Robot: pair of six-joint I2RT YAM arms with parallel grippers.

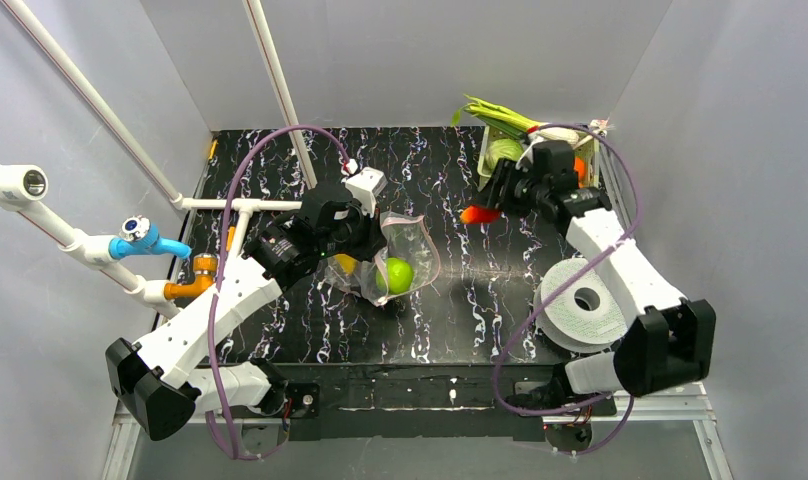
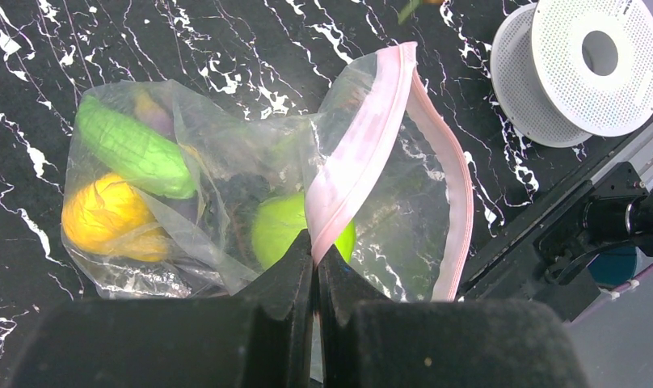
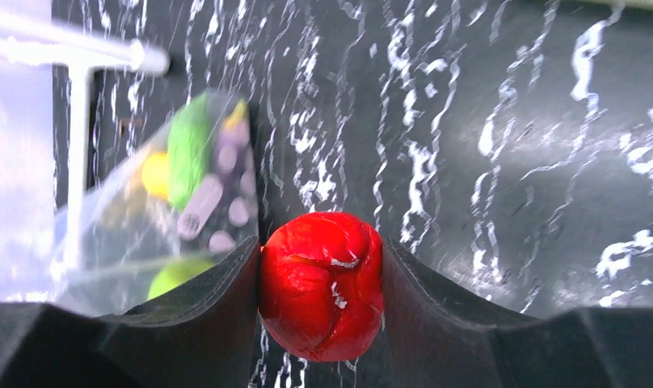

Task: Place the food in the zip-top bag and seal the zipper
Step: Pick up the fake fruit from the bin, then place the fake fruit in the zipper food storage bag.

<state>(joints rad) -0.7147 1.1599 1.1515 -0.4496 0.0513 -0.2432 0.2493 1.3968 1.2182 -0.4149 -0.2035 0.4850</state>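
Spool (image 1: 580,298) of white perforated material lies nearest, by the right arm's base. Mid-table we see the zip-top bag (image 2: 226,162), its mouth gaping and the pink zipper (image 2: 357,153) unsealed. Inside it are a lime-green fruit (image 2: 276,230), a yellow piece (image 2: 105,214) and a long green one (image 2: 131,149). The left gripper (image 2: 315,257) is pinched tight on the zipper's edge. Farther right, the right gripper (image 3: 322,250) clamps a red food (image 3: 323,299). Beyond lies the leek (image 1: 498,114).

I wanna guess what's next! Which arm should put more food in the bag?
Right. The right gripper holds a red toy food, facing the zip-top bag. The left gripper is pinched shut on the pink zipper, holding the mouth open.
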